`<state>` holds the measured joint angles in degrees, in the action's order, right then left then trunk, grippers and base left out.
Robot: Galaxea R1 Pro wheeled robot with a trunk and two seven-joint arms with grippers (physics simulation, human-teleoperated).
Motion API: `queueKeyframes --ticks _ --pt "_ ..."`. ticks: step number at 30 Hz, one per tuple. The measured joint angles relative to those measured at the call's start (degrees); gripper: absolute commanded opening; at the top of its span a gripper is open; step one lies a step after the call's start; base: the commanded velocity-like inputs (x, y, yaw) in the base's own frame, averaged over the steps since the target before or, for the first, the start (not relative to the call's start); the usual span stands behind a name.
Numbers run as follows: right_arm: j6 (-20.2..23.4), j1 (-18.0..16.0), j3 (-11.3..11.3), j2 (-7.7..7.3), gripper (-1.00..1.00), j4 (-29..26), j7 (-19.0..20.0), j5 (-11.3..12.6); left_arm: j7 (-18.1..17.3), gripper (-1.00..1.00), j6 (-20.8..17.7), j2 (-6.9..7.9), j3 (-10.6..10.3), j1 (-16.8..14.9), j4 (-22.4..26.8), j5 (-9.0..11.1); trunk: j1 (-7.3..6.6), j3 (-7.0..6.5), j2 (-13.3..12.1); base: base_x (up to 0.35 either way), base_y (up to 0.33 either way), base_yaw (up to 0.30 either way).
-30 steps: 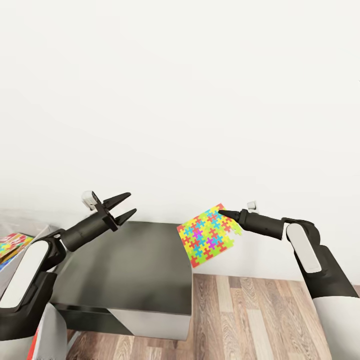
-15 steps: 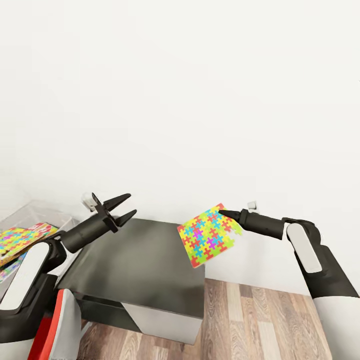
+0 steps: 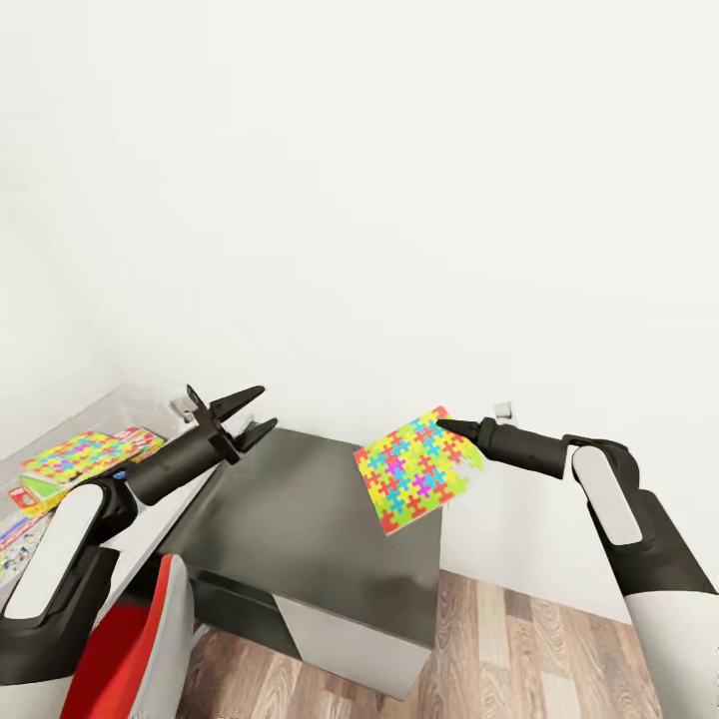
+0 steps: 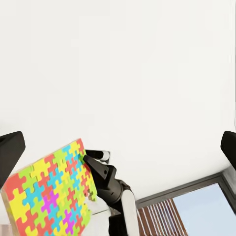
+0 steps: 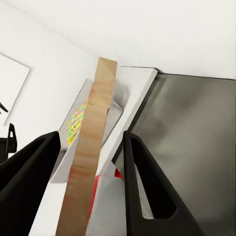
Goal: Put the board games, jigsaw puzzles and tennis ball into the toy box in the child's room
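Head view: toy box (image 3: 130, 404), a shallow light grey bin with sloping walls, sits at far left on the table (image 3: 300, 519). Inside lies a second puzzle (image 3: 75, 454), flat, and beside it a game box (image 3: 40, 491) with green edging and red print; another printed box (image 3: 15, 539) shows at the frame edge, title too cut off to read.

Right gripper (image 3: 444, 428) pinches a puzzle (image 3: 414, 469) by one corner, fingers clenched on it. That puzzle is a thin square of interlocking yellow, pink, green, blue and orange pieces, held tilted in the air over the dark wing's right end. In the right wrist view its tan edge (image 5: 91, 142) runs between the two black fingers (image 5: 142, 187).

Left gripper (image 3: 240, 414) hangs released, fingers spread, holding nothing, above the dark wing's left edge near the bin.

Dark wing is matte and bare. Red-and-grey chair back (image 3: 140, 639) stands close under the left arm. Wood plank floor (image 3: 539, 659) lies open to the right.
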<state>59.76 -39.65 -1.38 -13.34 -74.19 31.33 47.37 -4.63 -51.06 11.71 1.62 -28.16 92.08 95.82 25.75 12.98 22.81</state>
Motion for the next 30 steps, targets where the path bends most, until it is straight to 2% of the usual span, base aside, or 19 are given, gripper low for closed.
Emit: queueKeyframes --ticks 4,5,6,10,19,25,30 --pt "0.00 -0.05 0.00 0.24 -1.00 0.27 0.00 -0.03 -1.77 1.00 -0.05 -0.03 0.17 0.04 -0.01 -0.03 0.00 -0.18 0.00 0.000 0.000 0.260" --pt "0.00 -0.15 0.03 0.29 -1.00 0.33 0.00 0.00 -2.64 1.00 -0.07 0.04 0.21 0.05 0.01 -0.03 0.00 -0.23 0.00 0.000 0.000 0.263" --pt "0.01 -0.57 0.13 0.46 -1.00 0.43 0.00 0.10 -5.26 1.00 -0.07 0.18 0.29 0.07 0.01 -0.03 0.00 -0.27 0.00 0.000 0.000 0.264" --pt "0.01 -1.37 0.22 0.75 -1.00 0.54 0.00 0.11 -7.31 1.00 -0.05 0.27 0.34 0.09 0.05 -0.12 0.00 -0.42 0.00 0.000 0.000 0.266" --pt "0.00 -2.84 0.30 1.35 -1.00 0.68 -0.07 -0.03 -8.78 1.00 -0.16 0.87 0.73 0.29 0.00 -0.16 0.00 -0.65 0.00 0.000 0.000 0.277" --pt "0.00 -4.01 0.42 2.89 -1.00 1.06 -0.09 -0.02 -8.85 1.00 -0.64 2.20 3.18 1.53 0.04 -0.15 0.00 -0.68 0.00 0.000 0.000 0.284" --pt "-0.01 -5.21 0.53 4.08 -1.00 1.65 -0.47 -0.08 -8.57 1.00 -0.83 2.63 4.18 2.24 0.01 -0.14 0.00 -0.68 0.00 0.000 0.000 0.285"
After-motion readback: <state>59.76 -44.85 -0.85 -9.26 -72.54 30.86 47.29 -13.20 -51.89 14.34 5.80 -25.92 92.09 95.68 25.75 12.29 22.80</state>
